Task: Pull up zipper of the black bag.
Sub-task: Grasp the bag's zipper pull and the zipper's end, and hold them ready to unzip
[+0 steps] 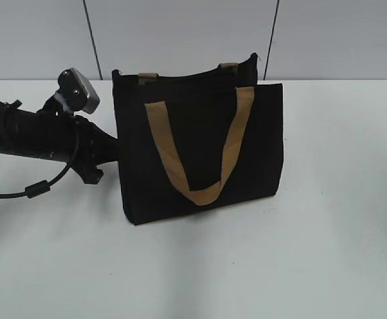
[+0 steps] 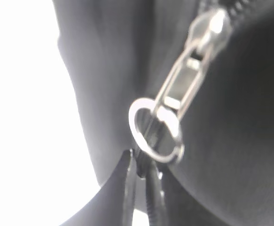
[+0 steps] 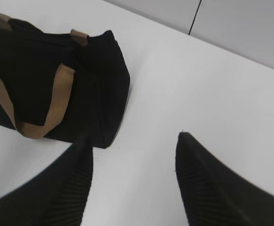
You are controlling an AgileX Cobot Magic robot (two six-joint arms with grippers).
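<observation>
The black bag (image 1: pixel 200 146) stands upright on the white table, its tan strap handles hanging down the front. It also shows in the right wrist view (image 3: pixel 43 80). My left arm (image 1: pixel 60 139) reaches to the bag's left side, where its fingertips are hidden. In the left wrist view the silvery metal pull of the zipper (image 2: pixel 181 89) hangs on black fabric, with a ring at its end. My left gripper (image 2: pixel 140 162) is shut, pinching a thin black strip at that ring. My right gripper (image 3: pixel 132 150) is open and empty above the table, to the right of the bag.
The white table (image 1: pixel 326 252) runs to a grey panelled wall (image 1: pixel 180 33) behind the bag. A black cable (image 1: pixel 37 189) loops below my left arm. My right arm is out of the exterior view.
</observation>
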